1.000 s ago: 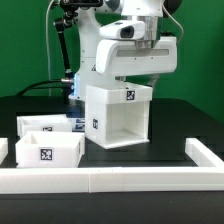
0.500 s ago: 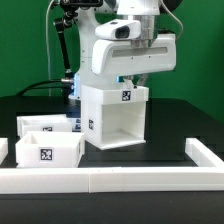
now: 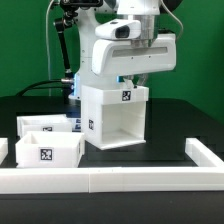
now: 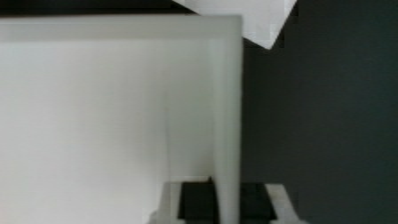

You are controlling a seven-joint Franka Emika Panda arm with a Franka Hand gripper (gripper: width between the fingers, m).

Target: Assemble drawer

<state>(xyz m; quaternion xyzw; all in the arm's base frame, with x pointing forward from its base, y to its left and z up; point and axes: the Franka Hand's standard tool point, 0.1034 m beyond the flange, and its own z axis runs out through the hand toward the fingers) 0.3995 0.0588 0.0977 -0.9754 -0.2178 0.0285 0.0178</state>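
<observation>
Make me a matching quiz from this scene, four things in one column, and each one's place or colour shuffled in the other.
Things:
1. casing
2. front tray
3. border rail
4. table

Place or colour:
A. black
B. runs along the front edge
C. directly under the arm
D. beside the casing, on the exterior view's left

Pairs: 1-C, 2-D, 3-B, 4-A.

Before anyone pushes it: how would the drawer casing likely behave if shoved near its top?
The drawer casing looks hollow and thin-walled, so it is probably light for its size. Its straight walls suggest stiffness. Standing tall on a flat base, it might tip rather than slide.
</observation>
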